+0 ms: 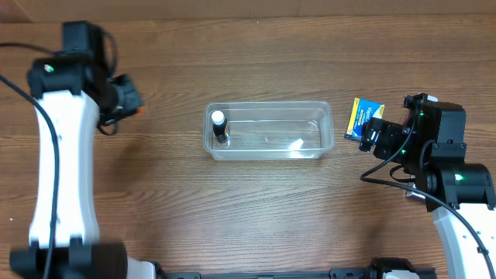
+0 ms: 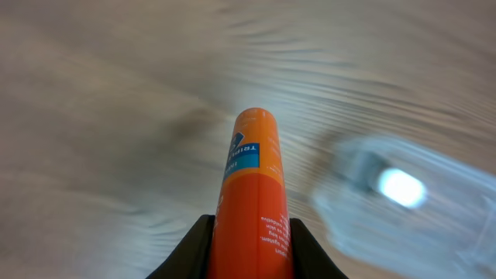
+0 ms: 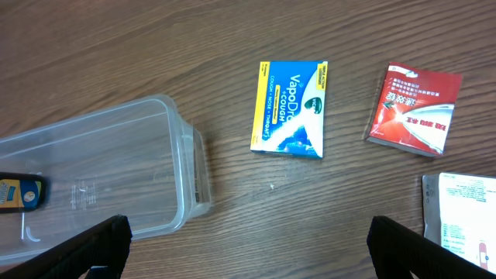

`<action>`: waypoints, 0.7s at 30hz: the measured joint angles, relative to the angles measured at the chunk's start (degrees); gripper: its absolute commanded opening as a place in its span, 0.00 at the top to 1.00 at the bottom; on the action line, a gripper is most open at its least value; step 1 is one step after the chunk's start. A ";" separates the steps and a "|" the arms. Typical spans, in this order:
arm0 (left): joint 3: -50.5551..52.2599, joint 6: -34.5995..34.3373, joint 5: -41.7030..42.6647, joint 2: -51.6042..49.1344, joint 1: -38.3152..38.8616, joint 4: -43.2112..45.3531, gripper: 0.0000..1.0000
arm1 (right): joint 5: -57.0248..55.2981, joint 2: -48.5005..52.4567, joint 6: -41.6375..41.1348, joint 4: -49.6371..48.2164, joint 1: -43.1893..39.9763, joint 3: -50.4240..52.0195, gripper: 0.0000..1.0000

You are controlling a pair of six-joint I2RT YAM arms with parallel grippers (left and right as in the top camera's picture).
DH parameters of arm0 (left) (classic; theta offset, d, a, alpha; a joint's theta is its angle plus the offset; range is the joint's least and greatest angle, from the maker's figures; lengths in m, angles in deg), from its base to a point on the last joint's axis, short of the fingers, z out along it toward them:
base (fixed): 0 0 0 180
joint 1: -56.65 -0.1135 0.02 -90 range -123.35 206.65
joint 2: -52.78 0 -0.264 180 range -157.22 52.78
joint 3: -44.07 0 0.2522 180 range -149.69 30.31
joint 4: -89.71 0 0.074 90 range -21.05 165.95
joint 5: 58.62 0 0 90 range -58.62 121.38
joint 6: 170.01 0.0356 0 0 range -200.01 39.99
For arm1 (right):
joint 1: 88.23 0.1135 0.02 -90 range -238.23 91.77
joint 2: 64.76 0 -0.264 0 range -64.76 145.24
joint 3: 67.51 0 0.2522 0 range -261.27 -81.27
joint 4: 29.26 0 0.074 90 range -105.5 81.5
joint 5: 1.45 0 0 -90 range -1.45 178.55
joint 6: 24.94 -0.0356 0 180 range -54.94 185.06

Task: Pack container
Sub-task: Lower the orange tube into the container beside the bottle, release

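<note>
I judge this as mid-pack. My left gripper (image 2: pixel 253 246) is clamped on an orange cylindrical tube with a blue label (image 2: pixel 256 170), off to the left of the clear plastic rectangular container (image 1: pixel 267 104). The container sits mid-table with a small dark white-capped bottle (image 1: pixel 219 124) in its left end. My right gripper (image 3: pixel 248 236) hangs with its fingers wide apart near a flat blue-and-yellow packet (image 3: pixel 289 108). Next I should carry the tube over the rim and let go.
</note>
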 measured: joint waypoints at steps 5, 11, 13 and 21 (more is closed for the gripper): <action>-0.74 0.00 1.07 4.68 11.28 0.39 0.96 | 0.00 0.00 0.02 0.02 0.00 0.00 0.00; -0.74 -0.37 1.36 0.92 19.50 0.39 0.96 | 0.00 0.00 0.04 0.00 0.00 0.00 0.00; -0.74 -0.70 1.36 -1.81 21.33 0.37 0.96 | 0.00 0.00 0.04 0.00 0.00 0.00 0.00; -0.72 -1.97 1.38 -10.23 24.11 -1.95 0.96 | -0.02 0.00 -0.02 0.04 0.00 0.00 0.00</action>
